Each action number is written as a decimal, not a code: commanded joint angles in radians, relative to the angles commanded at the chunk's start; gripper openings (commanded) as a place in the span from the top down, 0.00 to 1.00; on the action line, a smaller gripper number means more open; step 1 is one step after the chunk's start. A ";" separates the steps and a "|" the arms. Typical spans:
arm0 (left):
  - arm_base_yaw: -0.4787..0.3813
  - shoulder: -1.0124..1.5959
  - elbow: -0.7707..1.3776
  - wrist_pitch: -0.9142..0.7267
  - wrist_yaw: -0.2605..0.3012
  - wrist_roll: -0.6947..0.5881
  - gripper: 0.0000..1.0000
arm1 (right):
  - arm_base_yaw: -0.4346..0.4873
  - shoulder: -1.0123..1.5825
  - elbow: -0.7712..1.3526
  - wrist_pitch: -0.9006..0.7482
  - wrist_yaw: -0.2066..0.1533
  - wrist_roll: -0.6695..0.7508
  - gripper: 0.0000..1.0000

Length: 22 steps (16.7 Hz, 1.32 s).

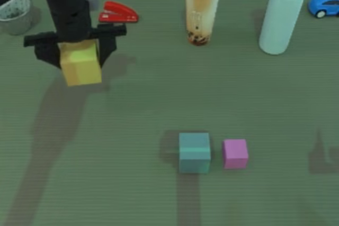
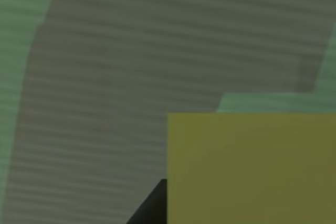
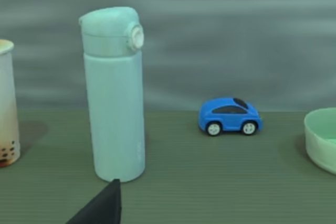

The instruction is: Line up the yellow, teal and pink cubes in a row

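Note:
My left gripper point(image 1: 80, 52) is shut on the yellow cube point(image 1: 80, 68) and holds it above the table at the back left. In the left wrist view the yellow cube point(image 2: 252, 166) fills the near corner, with one dark finger point(image 2: 152, 208) against its side. The teal cube point(image 1: 194, 152) rests on the table in the front middle. The smaller pink cube point(image 1: 235, 153) sits just to its right, a small gap between them. My right arm is outside the top view; only a dark piece of my right gripper point(image 3: 102, 205) shows in the right wrist view.
Along the back stand a red stapler point(image 1: 117, 12), a bubble tea cup point(image 1: 203, 9), a pale bottle point(image 1: 283, 11) and a blue toy car point(image 1: 324, 5). A grey cup point(image 1: 15, 14) is at the far back left. A pale green bowl point(image 3: 321, 140) shows in the right wrist view.

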 joint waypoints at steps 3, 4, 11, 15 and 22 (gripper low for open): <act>-0.099 -0.107 -0.154 0.040 -0.002 -0.064 1.00 | 0.000 0.000 0.000 0.000 0.000 0.000 0.00; -0.136 -0.147 -0.218 0.054 -0.002 -0.088 1.00 | 0.000 0.000 0.000 0.000 0.000 0.000 0.00; -0.337 -0.357 -0.505 0.132 -0.005 -0.217 1.00 | 0.000 0.000 0.000 0.000 0.000 0.000 0.00; -0.334 -0.355 -0.504 0.130 -0.005 -0.215 1.00 | 0.000 0.000 0.000 0.000 0.000 0.000 0.00; -0.338 -0.301 -0.641 0.335 -0.005 -0.216 1.00 | 0.000 0.000 0.000 0.000 0.000 0.000 0.00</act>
